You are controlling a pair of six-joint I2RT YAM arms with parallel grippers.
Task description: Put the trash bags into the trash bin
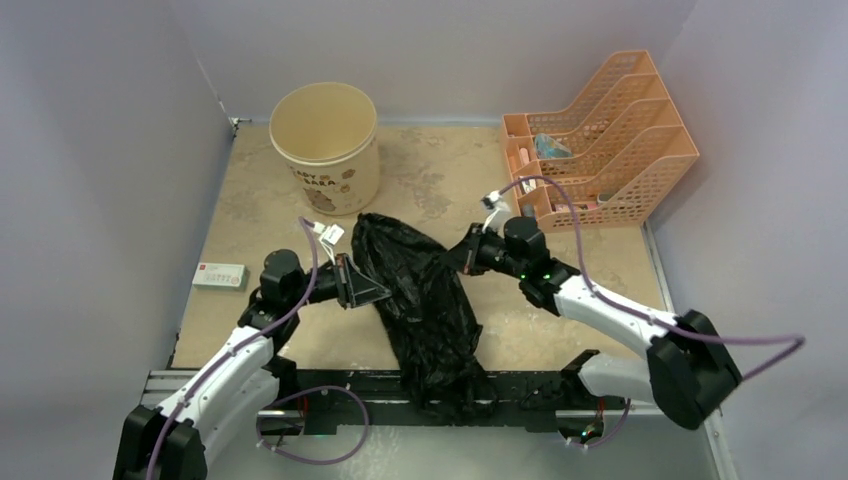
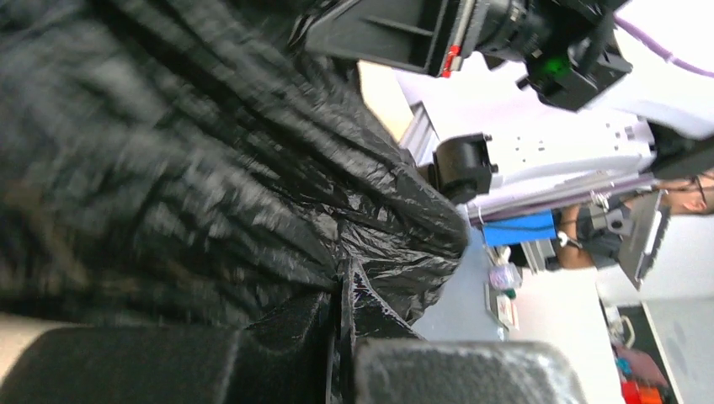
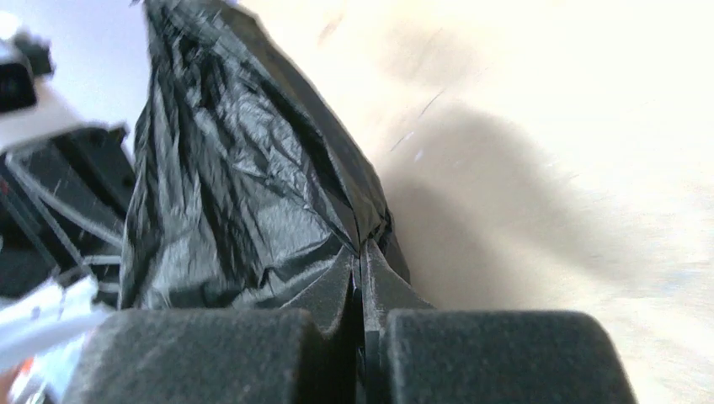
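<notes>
I'm gripping the crinkly black plastic bag (image 1: 430, 310) from both sides — left gripper (image 2: 343, 330) and right gripper (image 3: 363, 295) each squeezing a fold.

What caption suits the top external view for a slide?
Left gripper and right gripper pinch the black trash bag; beige trash bin stands beyond.

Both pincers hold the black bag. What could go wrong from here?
1. The left pincer and right pincer each pinch only a thin fold of the trash bag; the film may slip out.
2. The bag's tail lies across the base rail and could snag when lifted.
3. The bag looks long against the trash bin, so it may drape over the rim.
</notes>
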